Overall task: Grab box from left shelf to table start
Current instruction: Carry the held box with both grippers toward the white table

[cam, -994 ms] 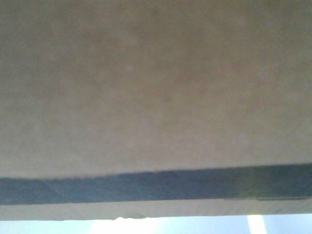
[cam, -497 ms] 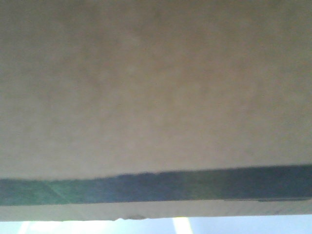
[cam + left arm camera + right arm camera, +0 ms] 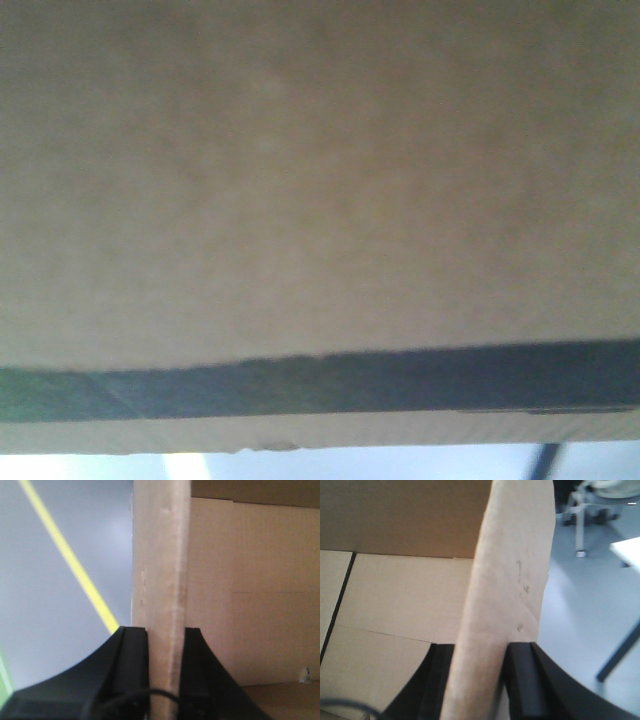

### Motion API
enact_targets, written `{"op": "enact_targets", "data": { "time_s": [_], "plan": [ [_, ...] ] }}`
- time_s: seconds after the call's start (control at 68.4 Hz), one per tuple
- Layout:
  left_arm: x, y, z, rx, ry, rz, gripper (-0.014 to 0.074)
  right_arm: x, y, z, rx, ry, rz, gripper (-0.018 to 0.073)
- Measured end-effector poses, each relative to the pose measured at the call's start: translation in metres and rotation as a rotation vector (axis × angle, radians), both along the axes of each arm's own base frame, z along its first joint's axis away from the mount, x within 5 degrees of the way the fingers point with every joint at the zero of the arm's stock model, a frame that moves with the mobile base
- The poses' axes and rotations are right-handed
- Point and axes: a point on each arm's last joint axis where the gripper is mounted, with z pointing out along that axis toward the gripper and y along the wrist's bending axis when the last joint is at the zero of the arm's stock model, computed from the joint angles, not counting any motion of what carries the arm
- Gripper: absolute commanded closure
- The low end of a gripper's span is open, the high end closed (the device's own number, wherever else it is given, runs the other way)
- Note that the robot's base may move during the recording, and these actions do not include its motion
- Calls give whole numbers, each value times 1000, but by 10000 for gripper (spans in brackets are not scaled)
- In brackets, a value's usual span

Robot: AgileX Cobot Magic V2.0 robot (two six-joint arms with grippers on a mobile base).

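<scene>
The brown cardboard box [image 3: 320, 200] fills the front view, with a dark band low across its face. In the left wrist view my left gripper [image 3: 166, 632] is shut on the box's upright wall [image 3: 160, 570], one black finger on each side. My right gripper [image 3: 481, 647] is shut the same way on the opposite wall [image 3: 510, 580], and the box's inside lies to its left. A white table corner [image 3: 627, 547] on a dark leg shows at the right edge. The left shelf is out of view.
A yellow floor line [image 3: 70, 560] runs across grey floor left of the box. An office chair [image 3: 590, 505] stands at the back right. Under the box, the front view shows a pale blue strip [image 3: 400, 462] with a dark slanted bar [image 3: 543, 462].
The box stays put in the front view while the background under it slides left. A bright patch moved from right to left, and a dark bar has come in at lower right.
</scene>
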Motion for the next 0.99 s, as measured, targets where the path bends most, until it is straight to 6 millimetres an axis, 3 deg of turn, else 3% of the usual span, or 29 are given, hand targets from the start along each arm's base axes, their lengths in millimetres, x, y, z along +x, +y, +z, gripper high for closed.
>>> {"op": "enact_targets", "data": {
  "time_s": [0.994],
  "plan": [
    [0,0,0,1,1,0,687,0,0,0,-1,5,2,496]
  ]
}}
